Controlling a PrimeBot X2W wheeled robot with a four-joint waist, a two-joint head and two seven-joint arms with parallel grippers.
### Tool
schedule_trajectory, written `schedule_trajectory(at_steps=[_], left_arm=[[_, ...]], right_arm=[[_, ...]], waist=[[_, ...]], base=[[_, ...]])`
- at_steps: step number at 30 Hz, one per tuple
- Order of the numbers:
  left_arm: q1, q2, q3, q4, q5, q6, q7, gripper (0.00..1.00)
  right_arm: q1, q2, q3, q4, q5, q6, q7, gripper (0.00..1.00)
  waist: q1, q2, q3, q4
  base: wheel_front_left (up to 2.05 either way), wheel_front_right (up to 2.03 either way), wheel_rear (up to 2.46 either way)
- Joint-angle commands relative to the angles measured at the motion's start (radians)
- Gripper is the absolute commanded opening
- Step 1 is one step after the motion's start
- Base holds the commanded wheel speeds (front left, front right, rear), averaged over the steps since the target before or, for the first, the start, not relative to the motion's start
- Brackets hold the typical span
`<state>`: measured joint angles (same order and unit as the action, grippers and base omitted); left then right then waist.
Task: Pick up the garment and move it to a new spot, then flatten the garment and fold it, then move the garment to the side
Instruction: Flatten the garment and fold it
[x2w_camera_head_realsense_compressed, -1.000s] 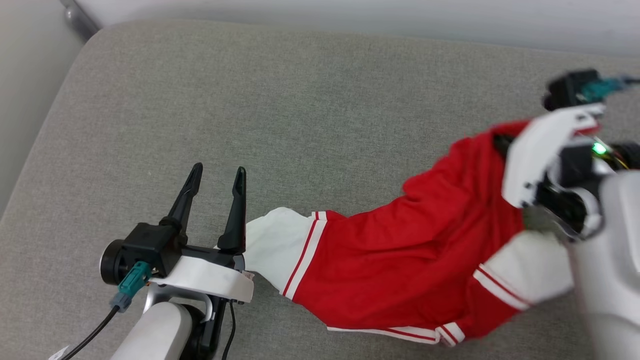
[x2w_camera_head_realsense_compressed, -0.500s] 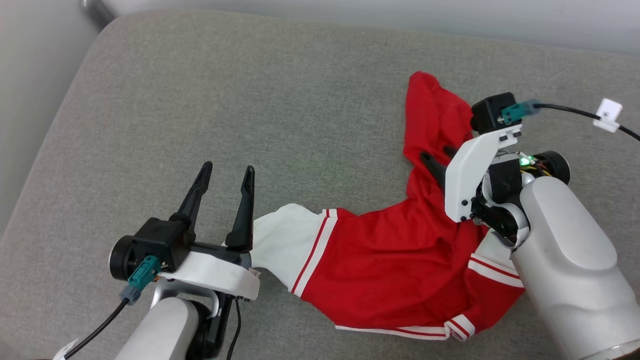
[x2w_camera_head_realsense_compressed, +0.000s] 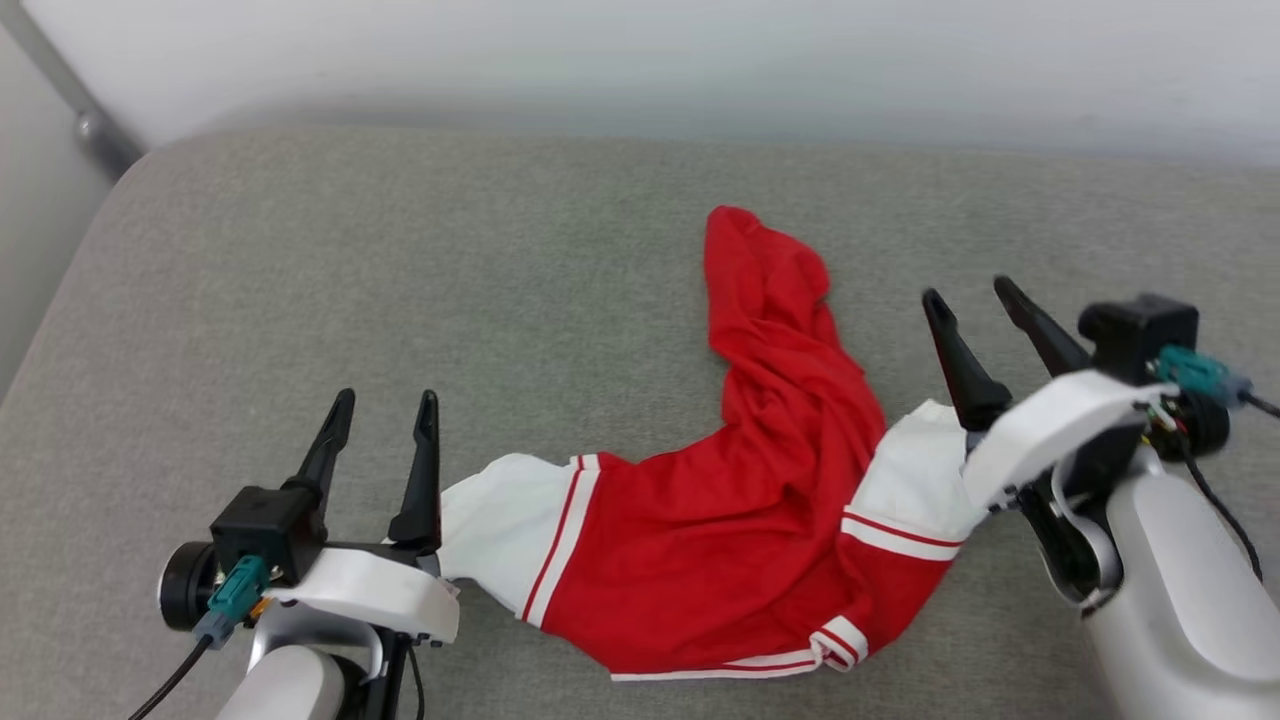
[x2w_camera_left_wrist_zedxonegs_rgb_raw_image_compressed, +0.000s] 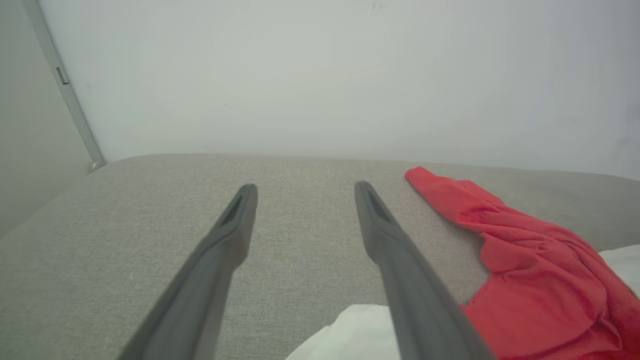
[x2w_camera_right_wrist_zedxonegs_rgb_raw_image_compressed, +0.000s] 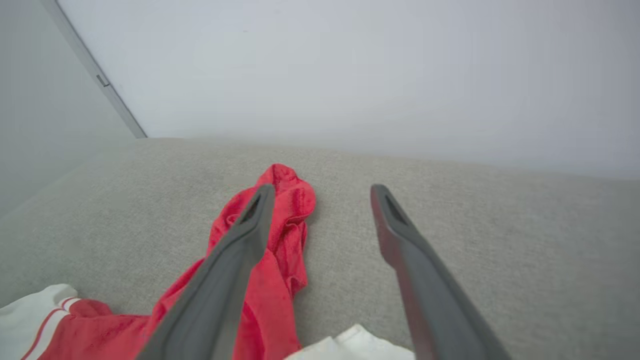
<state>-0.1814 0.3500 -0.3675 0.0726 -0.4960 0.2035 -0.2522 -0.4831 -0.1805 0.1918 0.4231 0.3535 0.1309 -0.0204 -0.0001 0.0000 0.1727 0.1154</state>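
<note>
The left gripper (x2w_camera_head_realsense_compressed: 386, 396) stands spread and empty beside one white sleeve (x2w_camera_head_realsense_compressed: 500, 520); a pinch there might catch that sleeve alone and drag the shirt (x2w_camera_head_realsense_compressed: 720, 530) into a rope. The shirt lies crumpled on the grey cushion (x2w_camera_head_realsense_compressed: 400, 250) between both grippers, its red body twisted into a ridge running away from the robot. The right gripper (x2w_camera_head_realsense_compressed: 968, 289), equally spread and empty, hovers by the other sleeve (x2w_camera_head_realsense_compressed: 915, 470).

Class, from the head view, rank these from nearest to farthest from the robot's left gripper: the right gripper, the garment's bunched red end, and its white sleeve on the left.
1. The white sleeve, lying just right of the left gripper.
2. The bunched red end of the garment, farther up, mid-picture.
3. The right gripper, at the far right, beyond the garment.
</note>
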Motion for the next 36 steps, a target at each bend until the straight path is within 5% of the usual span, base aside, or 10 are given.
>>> schedule_trajectory(at_steps=[1, 8, 12, 13, 17, 21, 34, 35, 36], left_arm=[[0.015, 0.009, 0.008, -0.005, -0.004, 0.009, 0.005, 1.00], [0.049, 0.029, 0.033, -0.018, -0.019, 0.036, 0.021, 1.00], [0.051, 0.032, 0.039, -0.027, -0.027, 0.043, 0.025, 1.00], [0.046, 0.033, 0.039, -0.030, -0.024, 0.046, 0.028, 1.00], [0.020, 0.028, 0.032, -0.038, -0.018, 0.041, 0.028, 1.00], [-0.010, 0.017, 0.023, -0.041, -0.016, 0.031, 0.020, 1.00], [-0.071, -0.020, 0.011, -0.004, -0.014, 0.000, 0.000, 1.00], [-0.071, -0.019, 0.012, 0.000, -0.013, -0.002, 0.000, 1.00], [-0.071, -0.019, 0.012, 0.005, -0.011, -0.002, -0.002, 1.00]], right_arm=[[0.041, -0.005, -0.024, -0.025, -0.005, 0.000, 0.009, 1.00], [0.168, -0.023, -0.132, -0.148, 0.003, 0.000, 0.154, 1.00], [0.183, -0.044, -0.169, -0.176, 0.034, 0.000, 0.330, 1.00], [0.175, -0.070, -0.183, -0.193, 0.058, 0.000, 0.468, 1.00], [0.143, -0.108, -0.196, -0.226, 0.076, 0.000, 0.709, 1.00], [0.097, -0.111, -0.187, -0.258, 0.077, 0.000, 0.868, 1.00], [0.058, -0.097, -0.102, -0.100, 0.076, 0.000, 1.055, 1.00], [0.060, -0.095, -0.096, -0.090, 0.080, 0.000, 1.060, 0.70], [0.061, -0.092, -0.090, -0.081, 0.086, 0.000, 1.065, 0.29]], waist=[[0.0001, 0.0000, -0.028, -0.034], [0.0001, 0.0000, -0.035, -0.072], [0.0001, 0.0000, -0.023, -0.078], [0.0001, 0.0000, -0.010, -0.074], [0.0001, 0.0000, 0.029, -0.052], [0.0001, 0.0000, 0.077, -0.021], [0.0001, 0.0000, 0.153, 0.042], [0.0001, 0.0000, 0.153, 0.043], [0.0001, 0.0000, 0.154, 0.043]], base=[[0.00, 0.00, 0.00], [0.00, 0.00, 0.00], [0.00, 0.00, 0.00], [0.00, 0.00, 0.00], [0.00, 0.00, 0.00], [0.00, 0.00, 0.00], [0.00, 0.00, 0.00], [0.00, 0.00, 0.00], [0.00, 0.00, 0.00]])
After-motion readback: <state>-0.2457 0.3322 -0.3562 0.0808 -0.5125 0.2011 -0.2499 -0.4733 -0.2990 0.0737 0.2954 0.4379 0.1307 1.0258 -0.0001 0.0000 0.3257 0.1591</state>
